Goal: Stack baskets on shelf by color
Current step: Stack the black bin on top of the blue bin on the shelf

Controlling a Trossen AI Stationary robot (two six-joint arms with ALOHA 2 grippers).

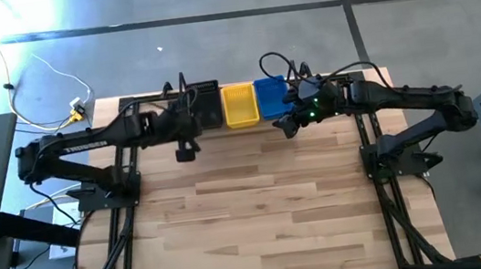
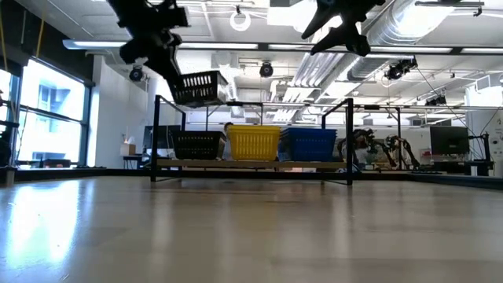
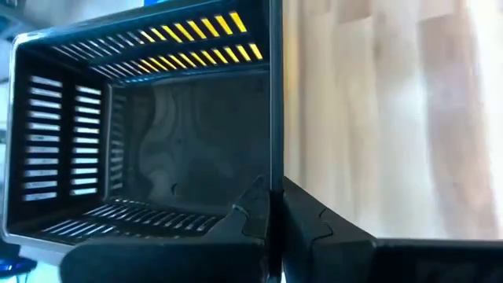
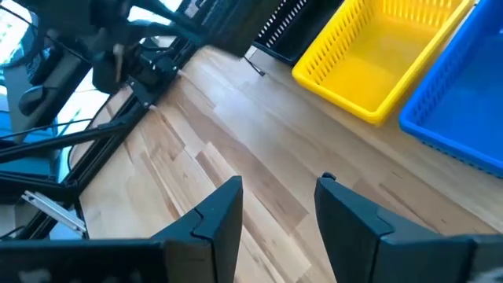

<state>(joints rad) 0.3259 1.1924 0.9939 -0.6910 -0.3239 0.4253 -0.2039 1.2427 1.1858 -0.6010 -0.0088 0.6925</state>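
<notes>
The left gripper (image 3: 271, 212), clamped on a black basket's (image 2: 196, 88) wall, carries it above the black stack (image 2: 196, 145) at the shelf's (image 2: 251, 164) left end, needing a level lowering; the right gripper (image 4: 275, 212) hangs open, empty.

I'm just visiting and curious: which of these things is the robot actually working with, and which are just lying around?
Part of the job:
- black basket held in the left tool, above the shelf
- black, yellow and blue baskets on the shelf
- right tool, open, empty

Just lying about:
- white cable on the floor
</notes>
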